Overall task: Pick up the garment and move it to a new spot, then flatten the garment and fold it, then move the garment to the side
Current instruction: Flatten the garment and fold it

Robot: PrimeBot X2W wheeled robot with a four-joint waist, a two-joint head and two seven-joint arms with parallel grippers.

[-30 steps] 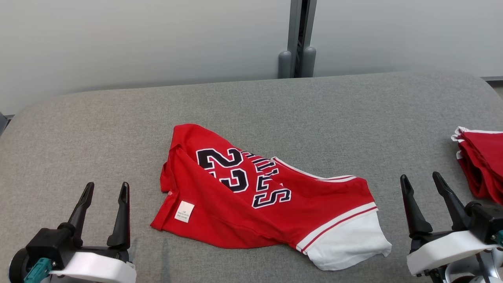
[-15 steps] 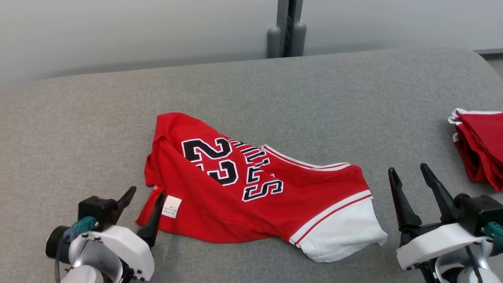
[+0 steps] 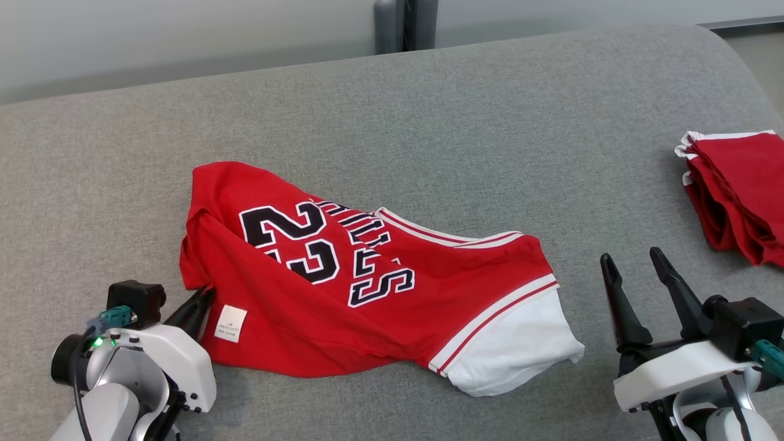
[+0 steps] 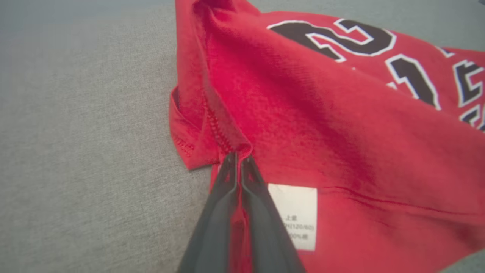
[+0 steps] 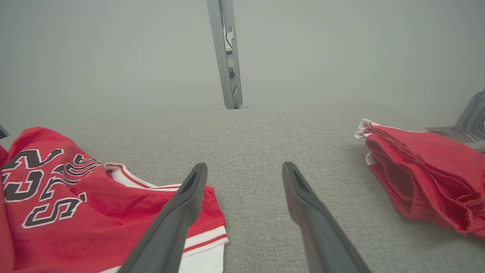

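Your left pincer (image 4: pixel 238 161) slants low across the desk (image 3: pixel 429 122) to the red jersey (image 3: pixel 380 306), pinching its hem just beside the white label (image 3: pixel 230 323), while your right pincer (image 3: pixel 631 257) stands spread, apart, right of the jersey.

Left gripper (image 4: pixel 238 161) turned inward, fingers pinched shut on garment (image 4: pixel 303 113) hem. Right gripper (image 3: pixel 630 255) free, fingers spread wide, pointing forward.

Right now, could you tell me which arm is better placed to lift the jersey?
Left. The left gripper is pinched on the jersey seam beside the label; the right gripper stands open, apart from it.
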